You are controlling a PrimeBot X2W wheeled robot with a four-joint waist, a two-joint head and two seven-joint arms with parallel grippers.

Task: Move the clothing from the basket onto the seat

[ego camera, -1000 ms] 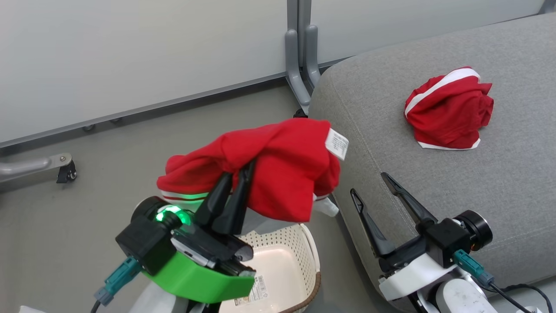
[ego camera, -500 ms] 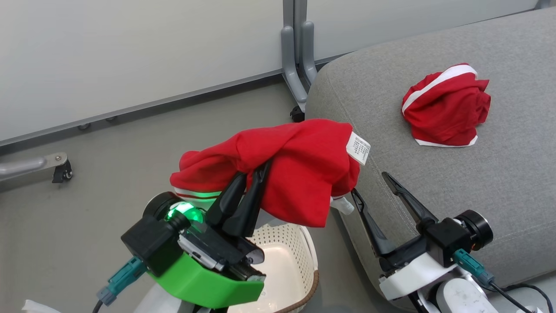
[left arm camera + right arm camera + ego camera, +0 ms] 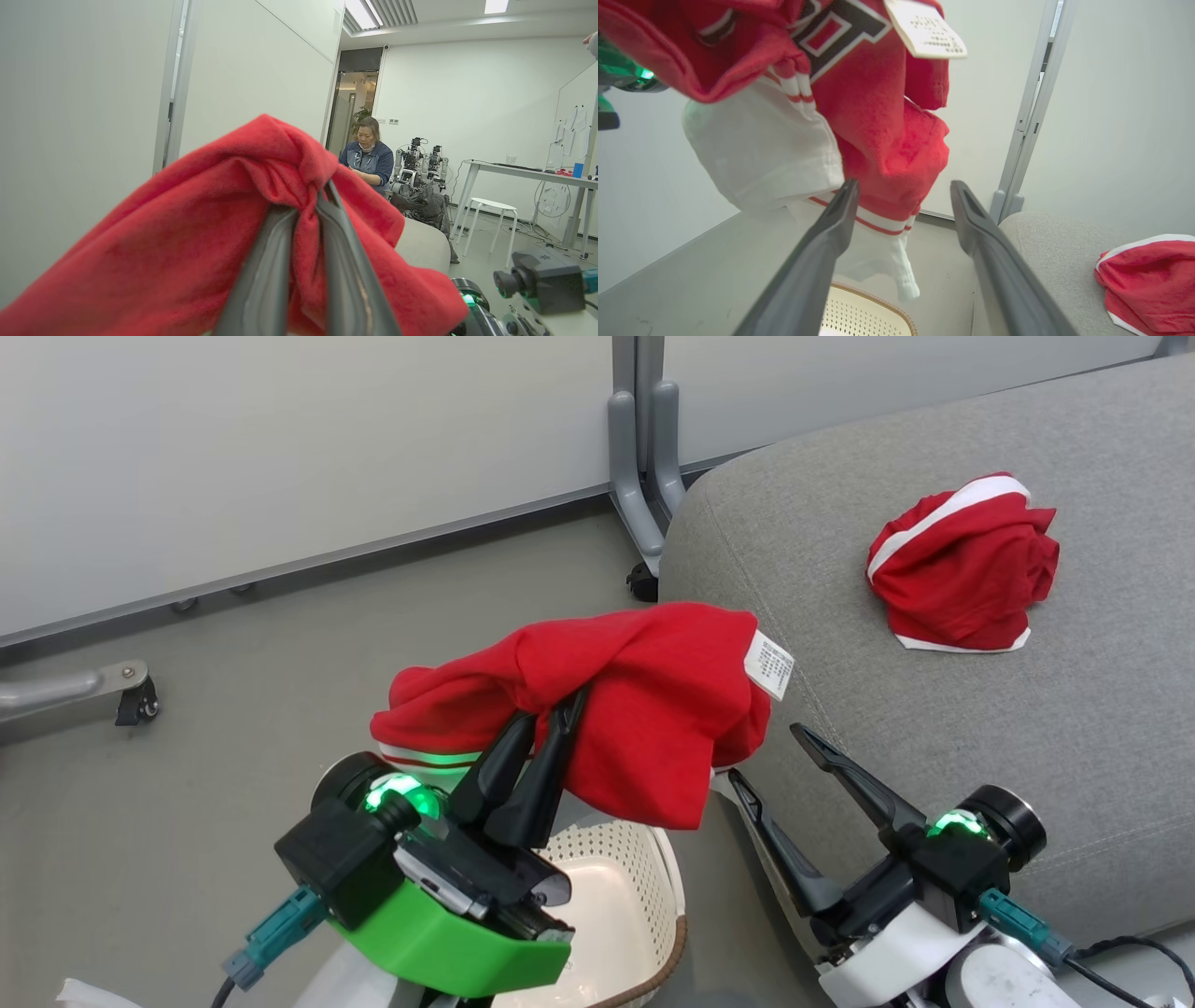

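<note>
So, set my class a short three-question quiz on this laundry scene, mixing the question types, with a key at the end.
1. True or false: the left pincer is shut on a red garment.
2. Where does the other red garment lie? A in the basket; B on the seat; C on the floor.
3. Fill in: the right pincer has its jaws ____.
Key: 1 true; 2 B; 3 open.

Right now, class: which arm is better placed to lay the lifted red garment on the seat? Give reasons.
Left. The left gripper is shut on the lifted garment, above the basket beside the seat. The right gripper is open, holding nothing.
</note>
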